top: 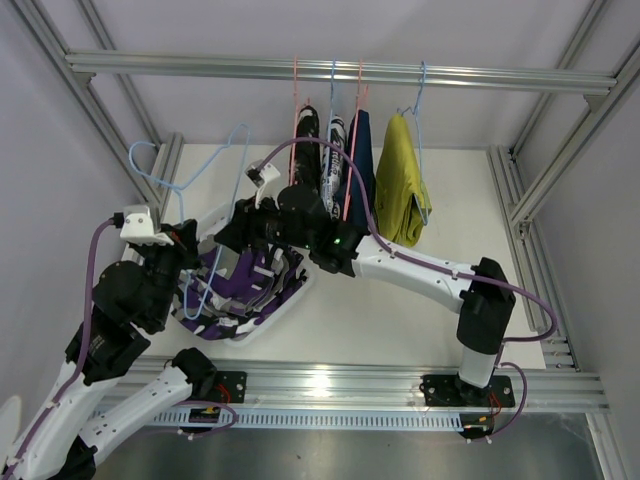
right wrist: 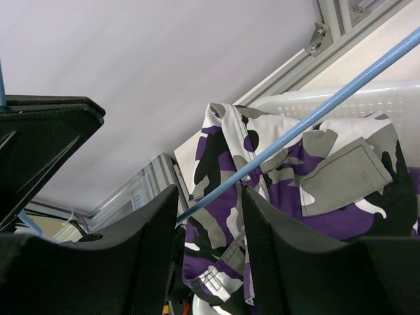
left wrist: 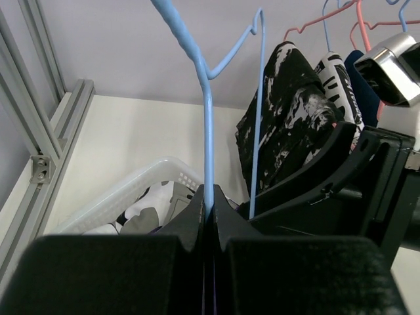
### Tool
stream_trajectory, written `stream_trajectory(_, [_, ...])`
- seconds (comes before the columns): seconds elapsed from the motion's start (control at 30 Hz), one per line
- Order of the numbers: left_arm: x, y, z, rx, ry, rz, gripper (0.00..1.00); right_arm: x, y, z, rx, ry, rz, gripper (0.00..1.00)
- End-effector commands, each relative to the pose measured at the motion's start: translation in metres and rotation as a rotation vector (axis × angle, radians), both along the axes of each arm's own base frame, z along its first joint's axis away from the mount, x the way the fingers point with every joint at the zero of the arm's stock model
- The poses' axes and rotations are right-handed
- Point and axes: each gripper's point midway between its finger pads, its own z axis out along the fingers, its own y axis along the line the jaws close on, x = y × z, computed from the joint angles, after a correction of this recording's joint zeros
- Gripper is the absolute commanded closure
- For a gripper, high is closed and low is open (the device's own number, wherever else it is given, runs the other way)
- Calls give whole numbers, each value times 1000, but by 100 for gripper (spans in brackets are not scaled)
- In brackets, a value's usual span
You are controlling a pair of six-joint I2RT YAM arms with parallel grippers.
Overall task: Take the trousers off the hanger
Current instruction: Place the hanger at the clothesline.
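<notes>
The purple-white-black patterned trousers (top: 238,298) (right wrist: 341,197) lie in a white basket, off the bar of a light blue hanger (top: 185,190) (left wrist: 209,131). My left gripper (top: 188,252) (left wrist: 211,197) is shut on the hanger's wire below its neck. My right gripper (top: 238,232) (right wrist: 210,203) stands open, its jaws on either side of the hanger bar (right wrist: 315,115) and a fold of the patterned cloth, not touching either. On the rail hang black speckled (top: 306,150) (left wrist: 289,111), white printed (top: 336,150), navy (top: 363,150) and yellow (top: 403,190) trousers.
The aluminium rail (top: 330,70) crosses the back, with frame posts at both sides. The white basket (left wrist: 125,190) (right wrist: 341,102) sits on the table at front left under the hanger. My right arm (left wrist: 341,177) crosses close to the hanging black speckled pair.
</notes>
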Motion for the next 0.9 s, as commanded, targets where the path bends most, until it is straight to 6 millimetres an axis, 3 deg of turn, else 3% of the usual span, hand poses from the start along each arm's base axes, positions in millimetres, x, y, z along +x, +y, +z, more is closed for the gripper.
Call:
stream_trajectory(0.0, [-4, -1, 18, -68, -51, -20, 99, 10, 6, 14, 49, -20, -12, 53])
stream_trajectory(0.33, [-10, -21, 23, -99, -91, -140, 99, 17, 23, -13, 18, 16, 9, 52])
stream_trajectory(0.6, [-18, -51, 27, -136, -99, -310, 99, 24, 23, -16, 21, 27, 20, 52])
stream_trajectory(0.87, [-20, -68, 25, -162, -79, -387, 99, 20, 23, -21, 8, 34, 43, 52])
